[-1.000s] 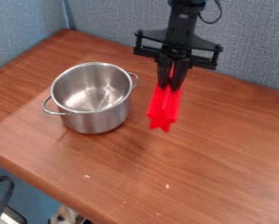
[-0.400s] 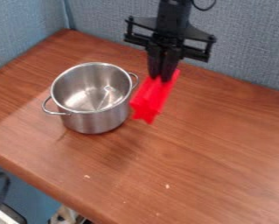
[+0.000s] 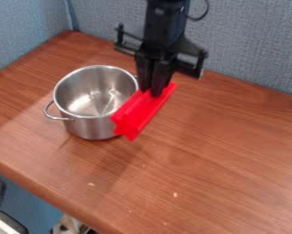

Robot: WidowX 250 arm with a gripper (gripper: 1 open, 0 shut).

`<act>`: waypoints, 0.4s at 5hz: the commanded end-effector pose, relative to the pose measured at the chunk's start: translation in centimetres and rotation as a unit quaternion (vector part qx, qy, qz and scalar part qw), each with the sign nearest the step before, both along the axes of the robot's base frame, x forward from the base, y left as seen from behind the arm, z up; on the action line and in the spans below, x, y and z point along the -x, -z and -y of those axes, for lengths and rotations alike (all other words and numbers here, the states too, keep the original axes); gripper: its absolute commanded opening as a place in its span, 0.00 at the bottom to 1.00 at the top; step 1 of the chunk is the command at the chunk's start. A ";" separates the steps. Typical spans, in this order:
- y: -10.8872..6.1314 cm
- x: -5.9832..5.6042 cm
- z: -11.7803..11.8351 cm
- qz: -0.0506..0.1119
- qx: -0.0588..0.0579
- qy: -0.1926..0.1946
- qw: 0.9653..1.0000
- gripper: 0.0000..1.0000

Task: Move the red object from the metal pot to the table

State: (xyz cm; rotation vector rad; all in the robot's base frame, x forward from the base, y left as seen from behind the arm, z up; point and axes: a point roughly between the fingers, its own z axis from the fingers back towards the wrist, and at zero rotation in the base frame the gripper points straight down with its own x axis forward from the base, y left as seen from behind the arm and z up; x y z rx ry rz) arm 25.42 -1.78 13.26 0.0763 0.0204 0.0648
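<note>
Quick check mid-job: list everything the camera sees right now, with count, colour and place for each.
pot: one, shiny steel, left-centre of the table, upright, nothing visible inside
red block: one, bright red, hanging tilted from the end effector, its lower end in front of the pot's right rim; contact with the pot cannot be told
table: one, reddish-brown wood, fills most of the view
wall: blue-grey, behind the table
end effector: one, black, pointing down right of the pot, shut on the red block's upper end
</note>
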 end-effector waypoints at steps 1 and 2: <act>0.3 0.6 -1.8 0.026 0.004 -0.004 1.000 0.00; 1.3 1.0 -1.5 0.026 0.008 0.015 1.000 0.00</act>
